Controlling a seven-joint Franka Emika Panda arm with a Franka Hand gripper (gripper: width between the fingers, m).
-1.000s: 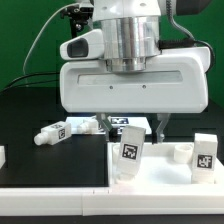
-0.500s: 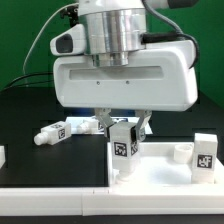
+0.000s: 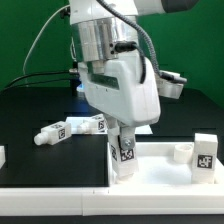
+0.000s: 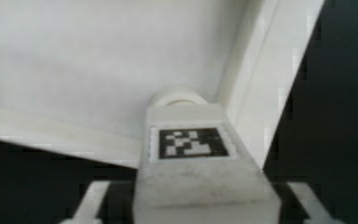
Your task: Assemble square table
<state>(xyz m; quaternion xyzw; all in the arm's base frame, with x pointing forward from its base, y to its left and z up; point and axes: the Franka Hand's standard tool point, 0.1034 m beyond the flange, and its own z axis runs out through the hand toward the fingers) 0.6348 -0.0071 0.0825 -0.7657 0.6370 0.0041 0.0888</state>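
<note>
You have the two-finger gripper [image 3: 124,136] clenched on a short white plastic leg [image 3: 127,150] that carries a black-and-white tag. In the wrist view you can see its pale fingers [image 4: 105,203] pressed against both sides of this gripped leg [image 4: 190,142], with the tag facing the camera.

The gripped leg stands upright at one corner of the large white plastic square panel [image 3: 160,182], and its lower end is down on the panel, just inside the raised rim [image 4: 265,70]. You cannot tell from either view whether that end sits in a hole or only rests on the surface.

Off the panel, past the gripped corner toward the exterior view's left, two more white tagged legs lie on their sides on the black table [image 3: 40,105]: the nearer lying leg [image 3: 92,124] close to the panel, and the farther lying leg [image 3: 55,132] just beyond it. At the panel's opposite edge, on the exterior view's right, a fourth tagged leg, the upright leg [image 3: 205,152], stands beside a small white cylinder [image 3: 181,152].
</note>
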